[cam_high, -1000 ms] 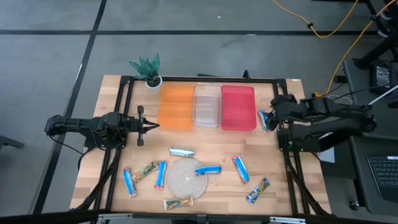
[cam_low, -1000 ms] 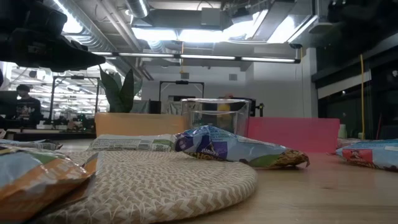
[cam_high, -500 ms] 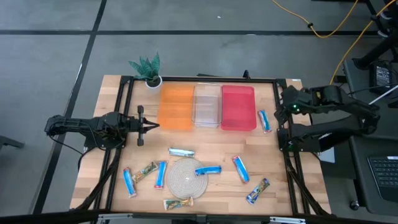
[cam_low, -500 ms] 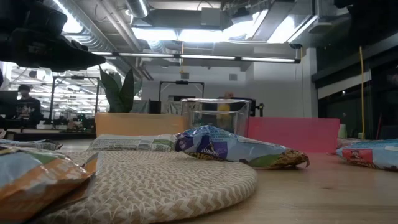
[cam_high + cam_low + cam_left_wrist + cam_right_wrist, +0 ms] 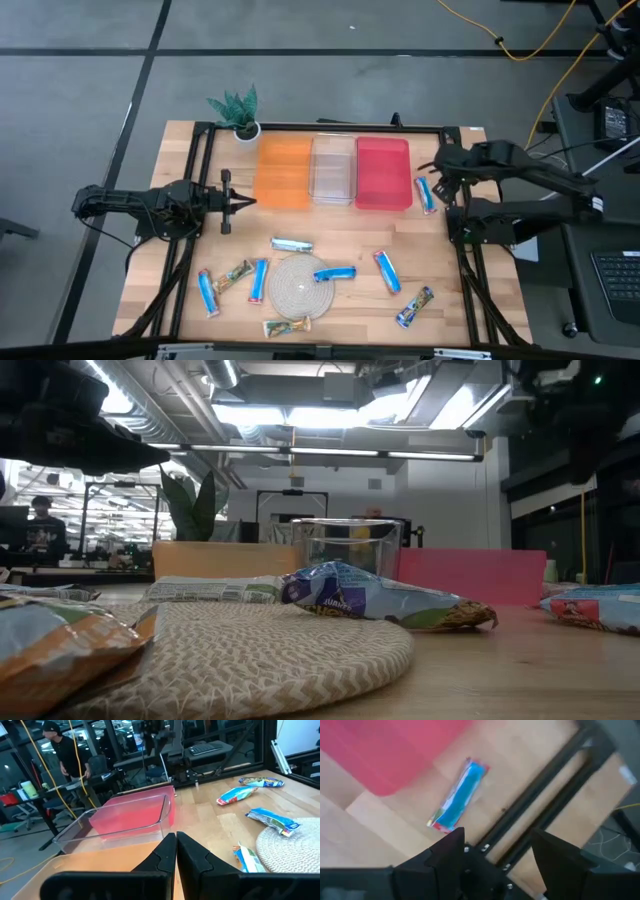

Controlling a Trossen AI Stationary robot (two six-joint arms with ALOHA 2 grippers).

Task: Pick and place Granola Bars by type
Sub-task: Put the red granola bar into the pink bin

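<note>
Nothing on the left had shifted: the left claw [image 5: 245, 201] stayed pinched shut and empty, parked over the left edge of the bench [image 5: 340, 230] just short of the orange bin [image 5: 283, 172]. The granola bars lay where they had been: a blue one [image 5: 207, 292] near the front left corner, a green-and-tan one [image 5: 236, 273] and a second blue one [image 5: 259, 280] beside it, a silvery one [image 5: 291, 244] just beyond the woven mat [image 5: 297, 283], a tan one [image 5: 285, 326] at the mat's near edge, and a blue one [image 5: 335, 272] lying on the mat's right side. Right of the mat were another blue bar [image 5: 387, 270] and a bar [image 5: 414, 306] nearer the front. The clear bin [image 5: 333, 170] and red bin [image 5: 382, 173] looked empty, so sorting had seemingly not begun. What changed was on the right: the right claw [image 5: 438, 171] had lifted back, then swung in again, and now hung above the blue bar [image 5: 425, 194] lying just right of the red bin, its fingers partly open with nothing between them. That bar was probably the next pick, still needing a descent and a grip.
</note>
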